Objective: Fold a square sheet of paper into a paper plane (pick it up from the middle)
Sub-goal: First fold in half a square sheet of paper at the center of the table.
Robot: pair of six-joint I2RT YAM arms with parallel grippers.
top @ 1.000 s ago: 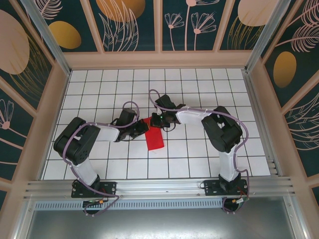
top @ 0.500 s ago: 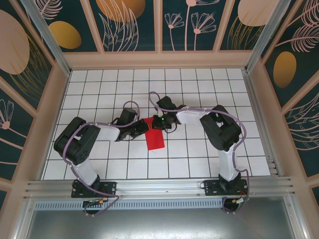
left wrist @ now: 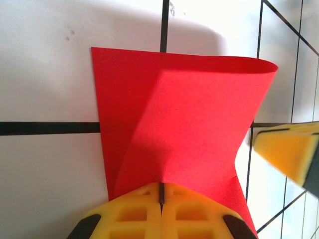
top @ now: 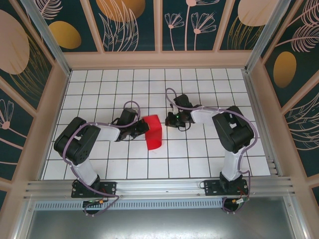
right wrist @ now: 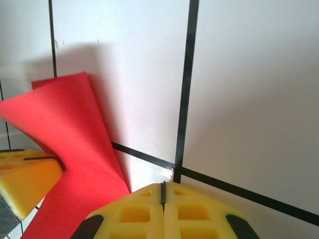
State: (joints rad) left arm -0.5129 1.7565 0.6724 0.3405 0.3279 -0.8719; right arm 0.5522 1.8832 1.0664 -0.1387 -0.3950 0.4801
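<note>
The left gripper (left wrist: pixel 162 191) had its yellow jaws pressed together, pressing down on the square sheet of paper (left wrist: pixel 189 129). The sheet lay folded over near the middle of the white gridded table (top: pixel 199 154), with its upper layer bowed up off the lower one and curling at the far end. The right gripper (right wrist: pixel 163 191) was closed tight as well, with nothing between its jaws, and sat near the paper's opposite side without touching it.
</note>
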